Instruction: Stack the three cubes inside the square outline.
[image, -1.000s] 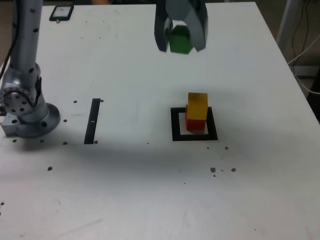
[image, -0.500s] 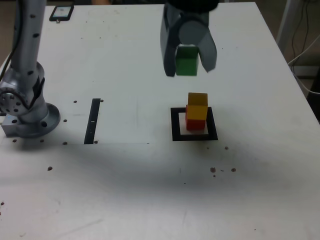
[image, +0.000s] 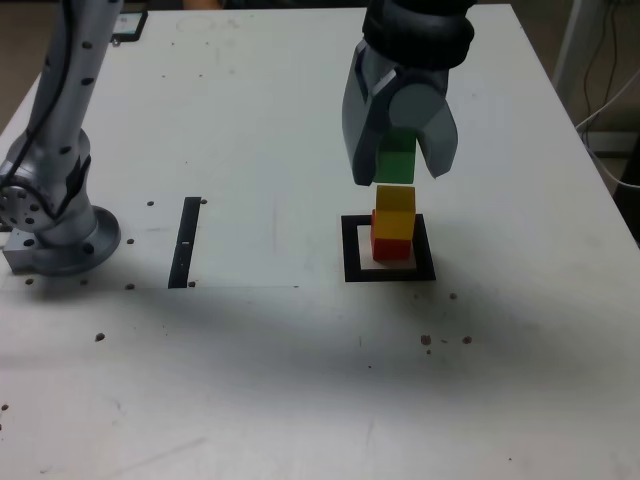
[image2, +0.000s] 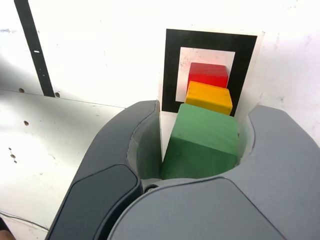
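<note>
Green cube (image: 396, 158), clenched between the robot's fingers (image2: 147, 145), hangs above the yellow cube (image: 395, 212), which sits stacked on the red cube (image: 391, 248) inside the black square outline (image: 352, 250) on a white desk (image: 270, 380), a black strip (image: 185, 242) lying toward the exterior view's left.

We see pale grey arm (image: 66, 110) dotted with dark round spots, black cable (image: 60, 75) along it, round grey base (image: 85, 245), black wrist housing (image: 418, 32), smooth grey fingers (image2: 285, 165) with curved inner edges, dark seam lines.
</note>
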